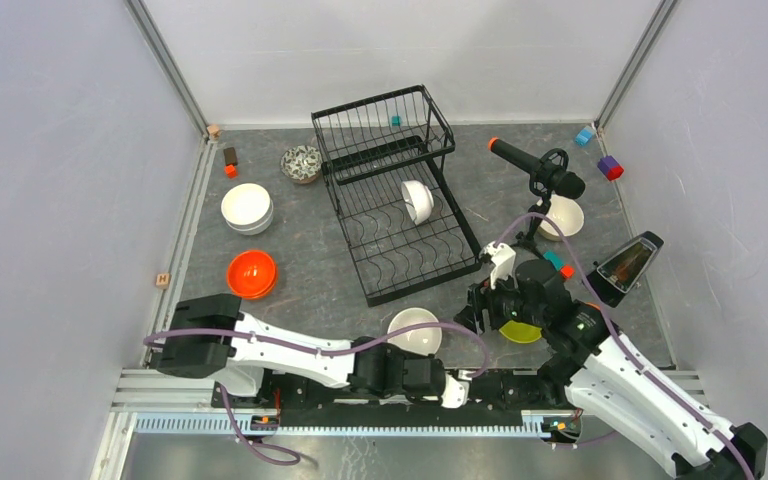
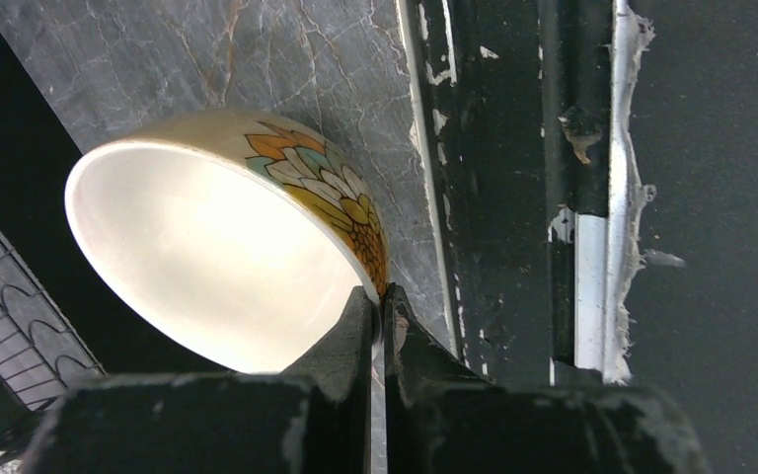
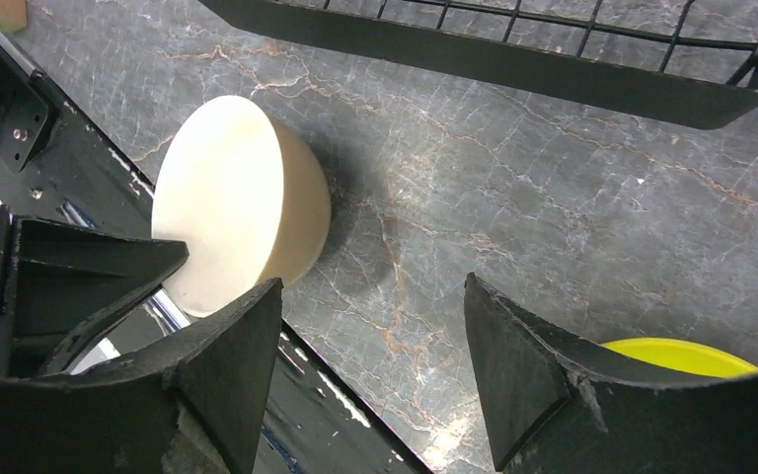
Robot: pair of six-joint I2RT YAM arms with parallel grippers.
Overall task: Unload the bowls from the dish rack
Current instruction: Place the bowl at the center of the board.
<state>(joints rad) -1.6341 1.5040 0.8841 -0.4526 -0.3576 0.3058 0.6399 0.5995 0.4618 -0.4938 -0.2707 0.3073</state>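
Observation:
The black wire dish rack (image 1: pixel 390 200) stands mid-table with one white bowl (image 1: pixel 418 200) on edge in its lower tray. My left gripper (image 2: pixel 382 296) is shut on the rim of a cream bowl with a flower pattern (image 2: pixel 217 257). It holds that bowl (image 1: pixel 414 330) tilted at the table's near edge. The same bowl shows in the right wrist view (image 3: pixel 242 202). My right gripper (image 3: pixel 370 365) is open and empty over bare table, beside a lime green bowl (image 3: pixel 681 355). In the top view the right gripper (image 1: pixel 490 310) is right of the held bowl.
On the left of the table are stacked white bowls (image 1: pixel 247 208), an orange bowl (image 1: pixel 251 274) and a dark-patterned bowl (image 1: pixel 301 163). A white bowl (image 1: pixel 564 216), a microphone tripod (image 1: pixel 540 170) and a black device (image 1: pixel 628 265) are on the right. Small blocks lie along the edges.

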